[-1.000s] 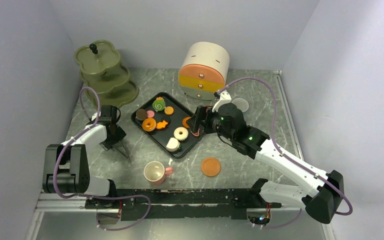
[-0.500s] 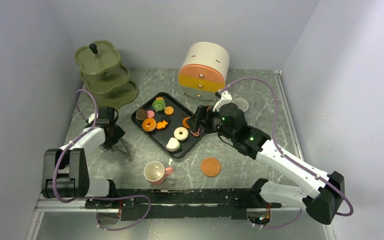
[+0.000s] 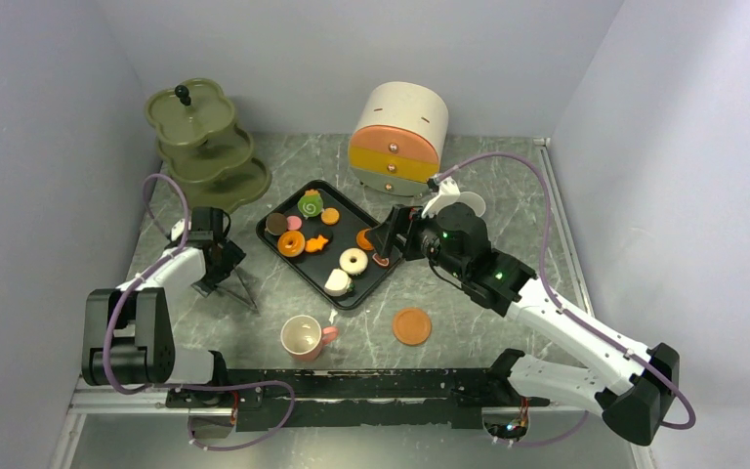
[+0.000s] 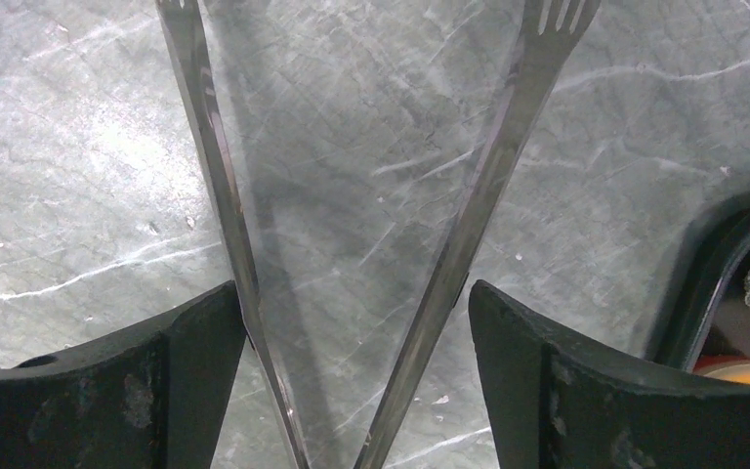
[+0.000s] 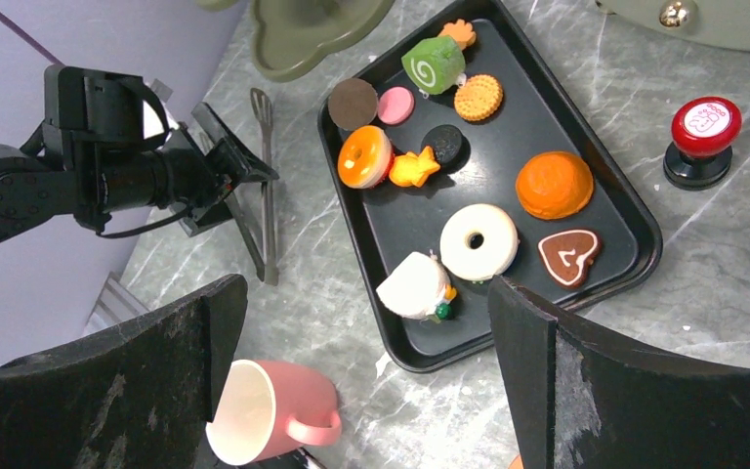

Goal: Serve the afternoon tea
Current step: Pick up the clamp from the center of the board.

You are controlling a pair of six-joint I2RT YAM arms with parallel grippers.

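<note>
Pastries are all sitting on the black tray point(image 5: 537, 117), mid-table point(image 3: 508, 186). By size from there:

- Cream drawer box point(image 3: 398, 139) is standing behind the tray, showing orange, yellow and grey-green drawers with round knobs.
- Olive tiered stand point(image 3: 200, 142) is standing at the far left corner.
- Right jaws are hovering over the tray's right edge, spread wide, nothing between them.
- Left jaws are sitting low on the left of the tray, grasping metal tongs point(image 4: 469, 244). Both tong arms are pressing on the inner finger faces, and the forked tips are pointing away across the table.
- Pink cup point(image 3: 305, 337) is standing off the tray near the arm bases, mouth facing up in the top view.
- Orange saucer point(image 3: 411, 325) is lying flat to the cup's right, apart from it.
- White doughnut point(image 5: 479, 240), orange dome point(image 5: 554, 184), orange-iced doughnut point(image 5: 364, 156) and white cake piece point(image 5: 413, 288) are filling the tray's near half.
- Green swirl roll point(image 5: 432, 64), tan cookie point(image 5: 477, 96), brown disc point(image 5: 354, 104), pink disc point(image 5: 395, 105), black cookie point(image 5: 442, 143), orange star point(image 5: 413, 169) and heart cookie point(image 5: 566, 255) with a white squiggle are filling the rest.
- Red-capped stamp point(image 5: 703, 140) is standing on the table just beside the tray. Its white cartoon print is too small to read.
</note>
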